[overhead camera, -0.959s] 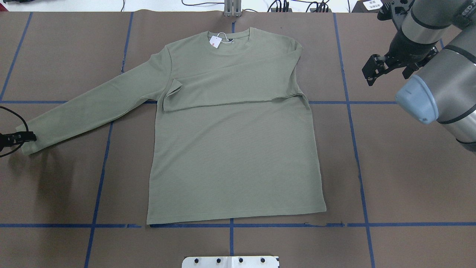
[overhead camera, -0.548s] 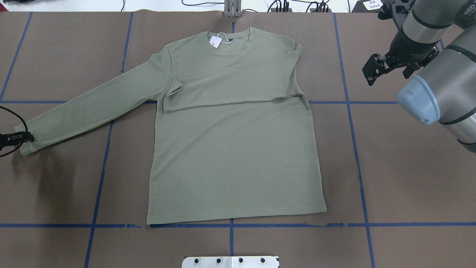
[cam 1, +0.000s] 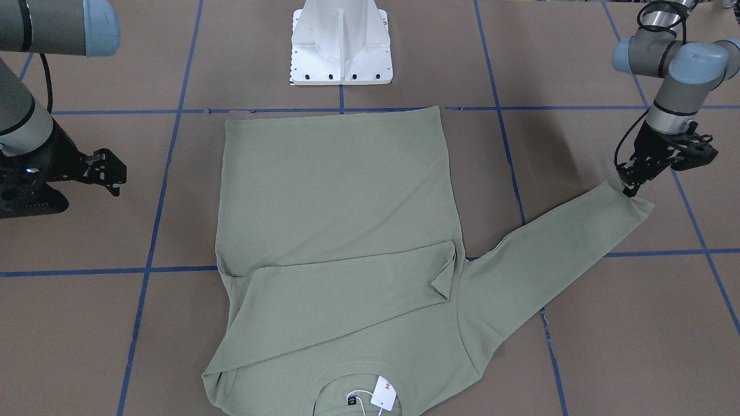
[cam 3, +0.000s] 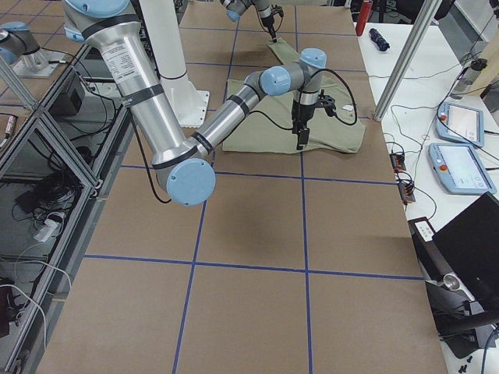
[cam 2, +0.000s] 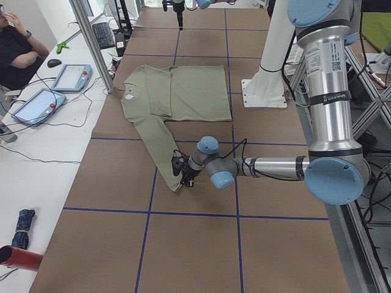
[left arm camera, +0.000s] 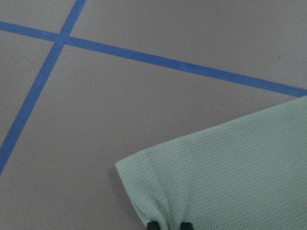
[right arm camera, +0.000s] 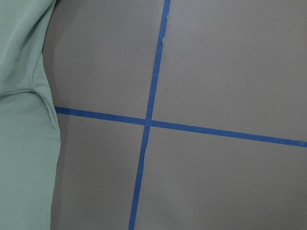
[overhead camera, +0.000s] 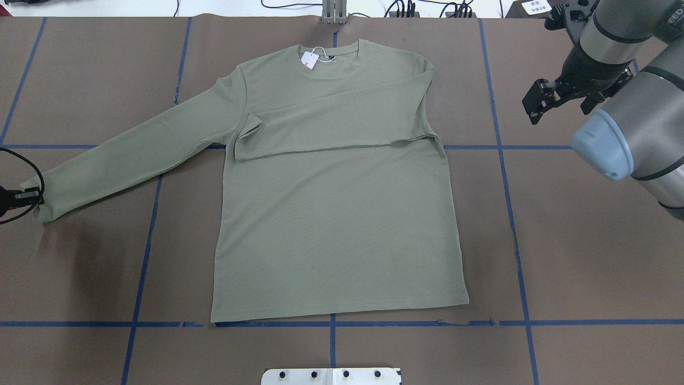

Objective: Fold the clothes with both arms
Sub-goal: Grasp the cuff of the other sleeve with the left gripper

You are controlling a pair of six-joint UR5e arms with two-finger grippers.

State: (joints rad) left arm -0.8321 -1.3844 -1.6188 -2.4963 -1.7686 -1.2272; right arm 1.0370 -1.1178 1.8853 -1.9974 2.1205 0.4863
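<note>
Partway, by my reckoning. Shirt (overhead camera: 336, 224) flat mid-table, collar far, hem near. Right sleeve (overhead camera: 331, 123) lies folded across the chest. Left sleeve (overhead camera: 133, 155) stretches out left, not yet folded, nor the body. My left gripper (cam 1: 626, 189) is clenched on its cuff (left arm camera: 158, 191), fabric puckered. Right gripper (overhead camera: 539, 101) hangs spread and empty, right of the shirt. Sage-green knit, smooth; hang tag (overhead camera: 309, 60) at collar.

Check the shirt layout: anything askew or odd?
Minor things only. On the shirt, the folded-over sleeve's cuff has a corner turned over near the other armpit, so it doesn't lie flat. The outstretched sleeve's cuff puckers where the left gripper pinches it. The hang tag is on at the collar.
</note>
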